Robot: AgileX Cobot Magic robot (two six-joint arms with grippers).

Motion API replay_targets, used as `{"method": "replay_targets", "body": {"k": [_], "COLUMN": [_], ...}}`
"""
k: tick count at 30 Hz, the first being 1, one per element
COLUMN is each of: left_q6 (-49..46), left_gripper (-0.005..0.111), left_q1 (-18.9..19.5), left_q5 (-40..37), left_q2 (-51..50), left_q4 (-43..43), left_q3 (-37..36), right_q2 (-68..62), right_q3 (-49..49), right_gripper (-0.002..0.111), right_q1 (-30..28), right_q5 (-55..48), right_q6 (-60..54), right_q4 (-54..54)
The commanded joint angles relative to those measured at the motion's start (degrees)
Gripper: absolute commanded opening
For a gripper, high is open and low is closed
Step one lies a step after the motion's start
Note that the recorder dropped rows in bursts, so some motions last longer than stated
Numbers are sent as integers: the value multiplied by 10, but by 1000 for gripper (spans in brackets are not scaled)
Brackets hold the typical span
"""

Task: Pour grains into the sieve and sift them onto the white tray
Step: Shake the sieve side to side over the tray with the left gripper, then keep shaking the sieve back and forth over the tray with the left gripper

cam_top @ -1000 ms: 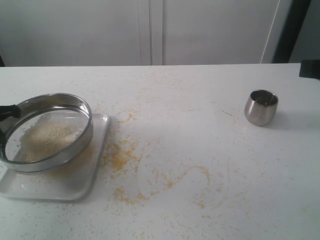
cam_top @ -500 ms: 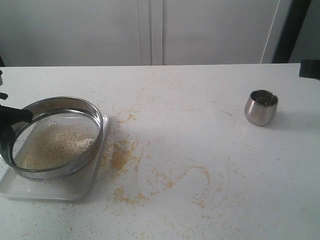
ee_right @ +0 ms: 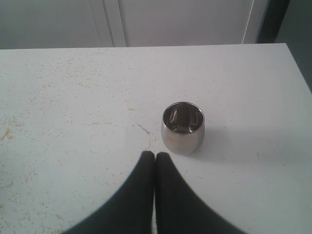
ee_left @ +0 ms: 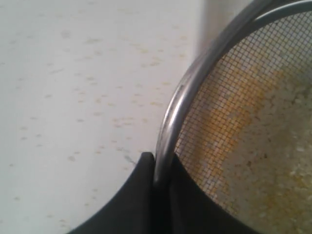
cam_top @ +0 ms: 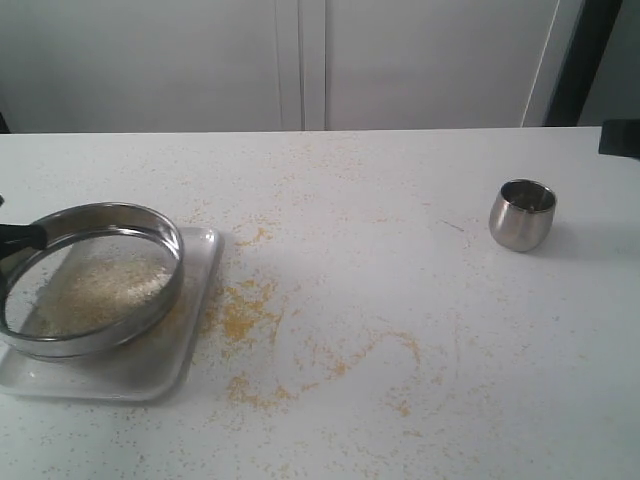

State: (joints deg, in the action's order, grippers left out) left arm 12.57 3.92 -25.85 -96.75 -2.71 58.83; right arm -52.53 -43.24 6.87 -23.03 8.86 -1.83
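The round steel sieve (cam_top: 92,280) hangs tilted just above the white tray (cam_top: 195,300) at the table's left, with pale beige grains (cam_top: 95,285) lying on its mesh. My left gripper (cam_top: 18,238) is shut on the sieve's rim at its left side. In the left wrist view the black fingers (ee_left: 141,195) pinch the steel rim (ee_left: 168,126), and grains (ee_left: 273,161) cover the mesh beyond. My right gripper (ee_right: 155,156) is shut on nothing and hovers a short way from the small steel cup (ee_right: 183,127), which stands upright and looks empty.
The steel cup (cam_top: 522,214) stands at the table's right. Spilled yellow granules (cam_top: 240,310) lie in patches right of the tray and in a trail (cam_top: 370,355) across the middle. A white wall backs the table's far edge.
The sieve swung right and down half a second ago, then came back left. The grains inside it shifted with each move. The cup did not move.
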Motion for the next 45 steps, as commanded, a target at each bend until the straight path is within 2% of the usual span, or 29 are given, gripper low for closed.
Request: {"method": "replay_targets", "body": {"k": [1,2,4,7,10,12,13,16,19,21,23,25,27,29,31,33,36,38,42,45], "left_q6": [-25,-64,-137,-102,-59,-94,-141,-225,-144,-81,-92,-175,-226,-186,-90,-39,-89,-151,-52,-39], "left_gripper": [0,0,0,0,0,0,0,0,0,0,0,0,0,0,0,0,0,0,0,0], "left_q1": [3,-10,-29,-4,17,5,-11,-35,4,29,22,-10,-34,-21,13,29,-2,-26,3,9], "left_q5": [-6,-2,18,29,7,2,2,18,31,17,3,2,15,28,23,11,7,24,25,13], "left_q2": [-1,1,7,6,0,2,8,22,20,17,17,28,37,40,35,28,30,37,29,14], "left_q4": [-79,-106,-102,-96,-118,-169,-203,-192,-131,-133,-165,-207,-189,-143,-90,-92,-129,-113,-46,-84], "left_q3": [6,6,6,6,6,6,6,12,10,6,6,10,14,12,9,5,6,10,10,9], "right_q2": [4,4,4,4,4,4,4,4,4,4,4,4,4,4,4,4,4,4,4,4], "right_q3": [4,4,4,4,4,4,4,4,4,4,4,4,4,4,4,4,4,4,4,4], "right_gripper": [0,0,0,0,0,0,0,0,0,0,0,0,0,0,0,0,0,0,0,0], "right_q1": [1,1,1,1,1,1,1,1,1,1,1,1,1,1,1,1,1,1,1,1], "right_q5": [4,4,4,4,4,4,4,5,4,4,4,4,4,4,4,4,4,4,4,4], "right_q6": [0,0,0,0,0,0,0,0,0,0,0,0,0,0,0,2,14,14,14,14], "right_q4": [-2,-2,-2,-2,-2,-2,-2,-2,-2,-2,-2,-2,-2,-2,-2,-2,-2,-2,-2,-2]}}
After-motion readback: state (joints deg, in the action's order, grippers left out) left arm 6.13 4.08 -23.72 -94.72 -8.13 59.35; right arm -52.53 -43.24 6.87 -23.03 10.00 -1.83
